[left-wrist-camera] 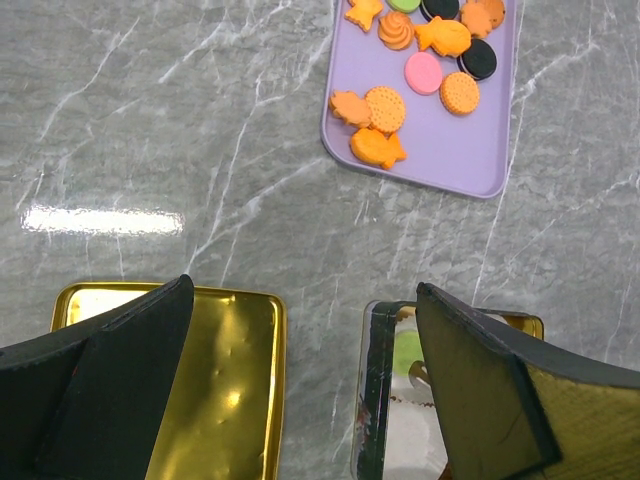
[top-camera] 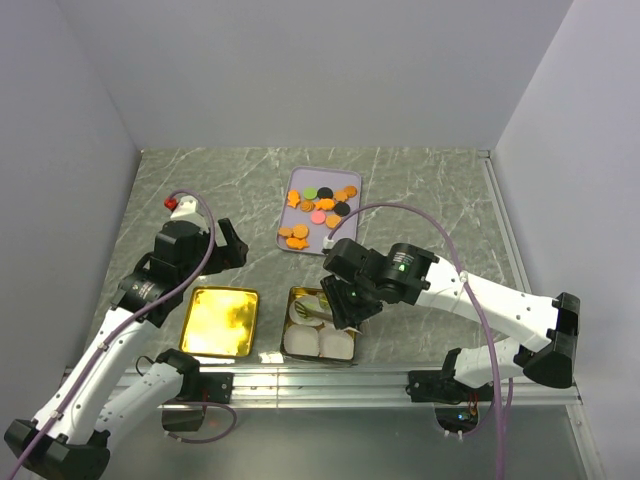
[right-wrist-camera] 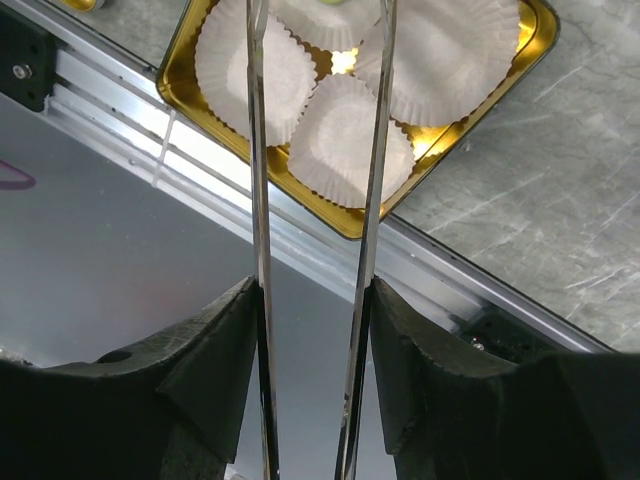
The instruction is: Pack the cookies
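The cookies [top-camera: 320,208] lie on a purple tray [top-camera: 296,180] at the back middle: mostly orange, with a few black, green and pink ones. They also show in the left wrist view [left-wrist-camera: 420,60]. My right gripper [top-camera: 350,305] is half open around metal tongs [right-wrist-camera: 375,150], whose two blades reach over a gold tin [right-wrist-camera: 540,30] lined with white paper cups [right-wrist-camera: 345,140]. A green cookie [left-wrist-camera: 408,352] lies in the tin. My left gripper [left-wrist-camera: 300,290] is open and empty, above the table behind the gold lid [left-wrist-camera: 230,400].
The gold lid [top-camera: 220,322] lies left of the tin [top-camera: 300,293] near the front rail [top-camera: 320,378]. Grey walls enclose the marble table on three sides. A purple cable loops over the right arm.
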Motion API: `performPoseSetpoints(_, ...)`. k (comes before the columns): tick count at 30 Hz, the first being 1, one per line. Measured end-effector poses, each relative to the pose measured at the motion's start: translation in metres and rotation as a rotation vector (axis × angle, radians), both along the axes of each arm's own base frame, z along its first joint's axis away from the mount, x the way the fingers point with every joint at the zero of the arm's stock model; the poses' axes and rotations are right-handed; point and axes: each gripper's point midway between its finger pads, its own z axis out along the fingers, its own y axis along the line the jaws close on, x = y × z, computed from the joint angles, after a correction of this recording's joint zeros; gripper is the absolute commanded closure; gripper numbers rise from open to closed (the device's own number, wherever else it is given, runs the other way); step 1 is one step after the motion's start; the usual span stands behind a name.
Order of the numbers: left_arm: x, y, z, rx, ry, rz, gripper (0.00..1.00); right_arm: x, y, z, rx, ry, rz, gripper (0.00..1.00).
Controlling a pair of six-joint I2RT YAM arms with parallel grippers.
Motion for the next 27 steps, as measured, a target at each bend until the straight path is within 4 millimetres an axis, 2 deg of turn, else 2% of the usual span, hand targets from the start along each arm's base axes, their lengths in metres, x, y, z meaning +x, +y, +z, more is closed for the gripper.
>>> performPoseSetpoints(4,0.0,0.001,0.0,0.002,-0.001,0.004,0.01,0.003,-0.001,0.005,0.0,-0.015,-0.006,0.46)
performPoseSetpoints(6,0.0,0.001,0.0,0.003,-0.001,0.005,0.01,0.006,0.001,0.015,0.015,-0.034,-0.011,0.46)
performPoseSetpoints(14,0.0,0.001,0.002,0.0,-0.007,0.006,0.01,0.031,0.019,0.082,0.14,-0.17,-0.048,0.45)
performPoseSetpoints(17,0.0,0.001,0.001,0.0,-0.006,0.006,0.01,0.05,0.024,0.094,0.143,-0.205,-0.088,0.45)
performPoseSetpoints(19,0.0,0.001,0.001,0.0,-0.006,0.006,0.01,0.067,0.022,0.088,0.111,-0.209,-0.127,0.45)
performPoseSetpoints(27,0.0,0.003,0.002,0.004,-0.01,0.015,0.01,0.15,-0.004,0.028,-0.115,-0.133,-0.302,0.48)
